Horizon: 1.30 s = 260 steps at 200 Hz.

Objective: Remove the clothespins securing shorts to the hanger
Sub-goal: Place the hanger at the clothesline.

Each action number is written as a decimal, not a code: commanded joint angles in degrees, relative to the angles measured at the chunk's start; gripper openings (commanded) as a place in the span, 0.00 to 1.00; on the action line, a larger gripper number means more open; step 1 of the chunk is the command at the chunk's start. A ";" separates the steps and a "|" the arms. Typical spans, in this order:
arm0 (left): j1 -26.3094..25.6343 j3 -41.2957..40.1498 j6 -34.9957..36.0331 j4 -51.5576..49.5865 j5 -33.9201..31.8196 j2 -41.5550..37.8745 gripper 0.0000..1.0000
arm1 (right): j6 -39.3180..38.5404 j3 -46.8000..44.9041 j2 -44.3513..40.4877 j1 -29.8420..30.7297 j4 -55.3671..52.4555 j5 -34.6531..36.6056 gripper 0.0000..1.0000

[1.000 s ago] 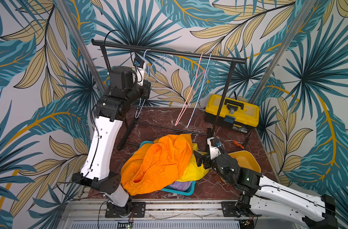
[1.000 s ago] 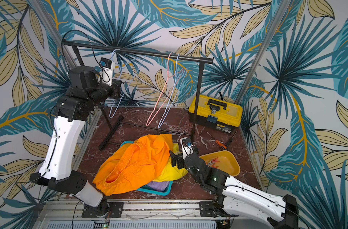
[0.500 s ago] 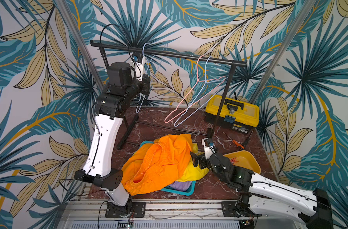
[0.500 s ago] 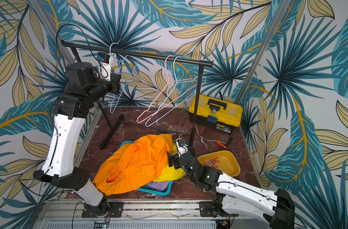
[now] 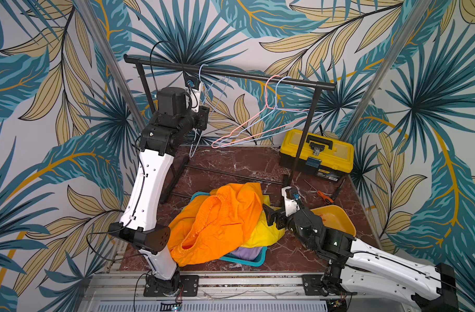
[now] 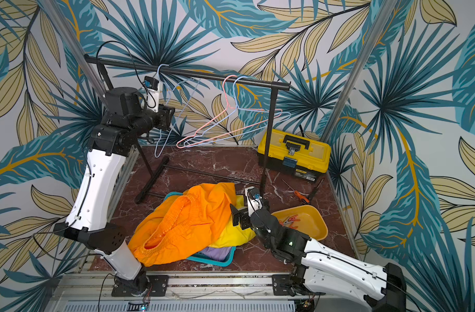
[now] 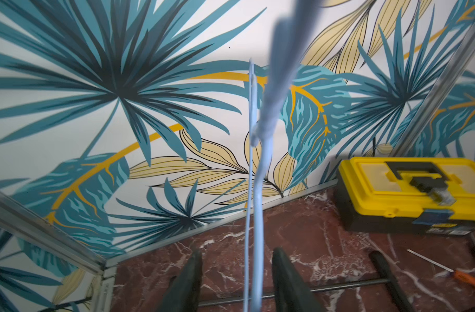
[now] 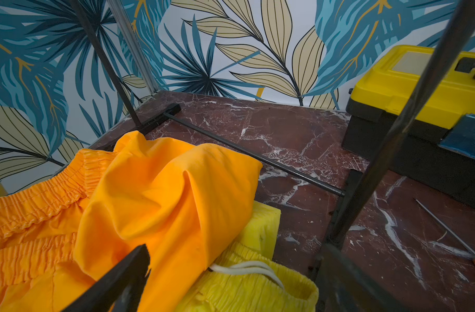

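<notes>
The orange shorts lie heaped over the yellow shorts and a lilac pair in a teal basket. Several clothespins lie in a yellow tray. My left gripper is raised by the rail, open. A bare light-blue hanger passes between its jaws with gaps on both sides. My right gripper is open, low at the right edge of the shorts pile, holding nothing.
A black rail on a stand carries a pink and a blue bare hanger, tilted. A yellow toolbox stands at the back right, with an orange-handled screwdriver on the floor. The stand's right post is close to my right gripper.
My left gripper has opened off the light-blue hanger and has shifted slightly sideways. The pink and blue hangers have swung round to a tilted pose. My right gripper has stayed about where it was.
</notes>
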 commanded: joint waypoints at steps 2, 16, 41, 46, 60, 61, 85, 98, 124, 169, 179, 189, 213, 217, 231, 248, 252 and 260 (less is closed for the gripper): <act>0.25 -2.35 0.50 0.50 2.17 -4.79 0.67 | -0.53 -0.99 -0.29 -0.19 -0.60 0.86 1.00; 0.17 -5.19 0.25 0.72 2.65 -8.13 0.85 | 0.40 -0.04 0.24 -0.47 -2.12 0.16 1.00; 0.16 -12.35 0.53 1.37 0.95 -14.98 1.00 | 2.61 1.59 0.83 -1.02 -4.52 -1.15 1.00; 0.18 -14.04 0.48 1.45 0.24 -16.40 1.00 | 2.98 1.69 0.86 -1.11 -4.86 -1.15 1.00; 0.20 -18.95 0.61 1.58 -1.72 -20.57 1.00 | 4.23 1.72 0.78 -1.61 -5.99 -0.83 0.99; 0.18 -19.31 0.61 1.61 -1.87 -20.86 1.00 | 4.34 1.71 0.78 -1.65 -6.12 -0.82 0.99; 0.16 -27.65 0.53 1.64 -4.40 -27.73 1.00 | 7.58 1.76 0.71 -2.91 -11.25 -1.08 1.00; 0.21 -32.31 0.05 1.56 -4.95 -31.60 1.00 | 10.27 1.50 0.69 -3.81 -13.94 -1.85 0.99; 0.24 -41.91 -1.21 1.40 -7.25 -38.95 1.00 | 15.14 -0.41 -0.03 -5.40 -17.56 -5.56 0.99; 0.24 -54.74 -6.38 0.68 -2.04 -45.66 1.00 | 19.64 -8.72 -3.55 -11.37 -11.74 -20.09 1.00; 0.25 -57.48 -7.71 0.68 -1.25 -46.70 0.99 | 19.30 -9.82 -3.80 -13.66 -10.06 -22.09 1.00; 0.27 -59.71 -8.57 0.64 -0.04 -47.32 1.00 | 18.22 -10.45 -3.78 -14.13 -8.54 -23.75 0.99; 0.26 -63.86 -10.97 0.72 3.35 -48.43 1.00 | 16.36 -10.84 -2.13 -15.64 -5.06 -27.95 0.99; 0.29 -64.34 -11.27 0.77 3.87 -48.53 1.00 | 16.17 -11.05 -1.79 -16.01 -4.29 -28.92 0.99; 0.24 -66.04 -11.93 0.72 5.12 -48.90 1.00 | 15.39 -11.69 -0.50 -16.65 -1.60 -31.98 1.00; 0.24 -67.83 -12.96 0.77 6.29 -49.32 1.00 | 14.75 -12.00 1.59 -16.92 0.58 -33.14 0.99; 0.24 -68.27 -13.13 0.77 6.96 -49.20 1.00 | 14.59 -12.01 2.24 -16.92 0.80 -33.15 0.99; 0.25 -68.89 -13.33 0.66 8.05 -48.96 0.99 | 14.27 -11.85 3.61 -17.06 1.18 -33.07 0.98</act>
